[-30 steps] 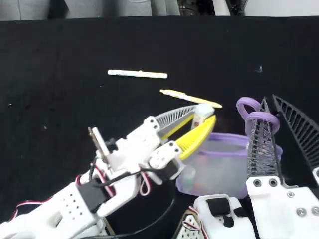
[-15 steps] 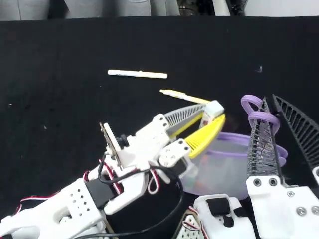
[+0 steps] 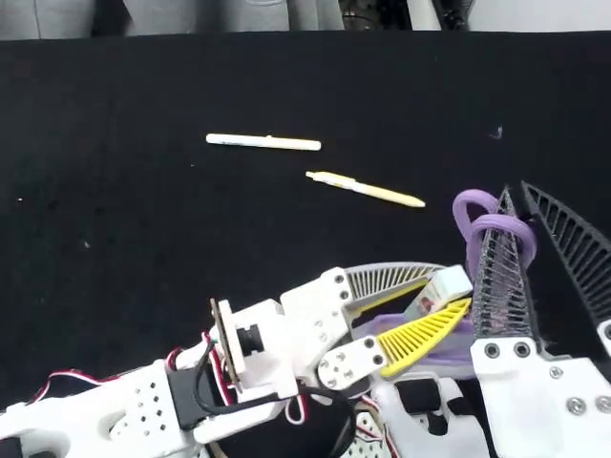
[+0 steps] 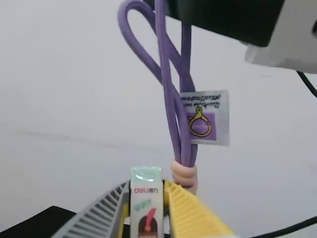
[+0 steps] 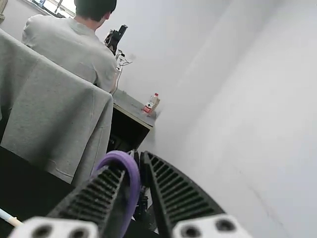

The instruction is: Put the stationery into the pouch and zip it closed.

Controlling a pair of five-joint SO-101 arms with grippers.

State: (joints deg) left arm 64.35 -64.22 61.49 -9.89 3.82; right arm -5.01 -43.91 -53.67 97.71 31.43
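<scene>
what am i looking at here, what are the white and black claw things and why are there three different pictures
These are two small robot arms working at a black table. The high view looks down from a fixed camera. The other two pictures come from a camera on each arm's wrist, so each one looks along its own gripper. The left gripper, yellow and grey, holds what looks like a small eraser right by the purple pouch. The right gripper, black, is shut on the pouch's purple strap. A white pen and a yellow pen lie on the table farther back.
</scene>
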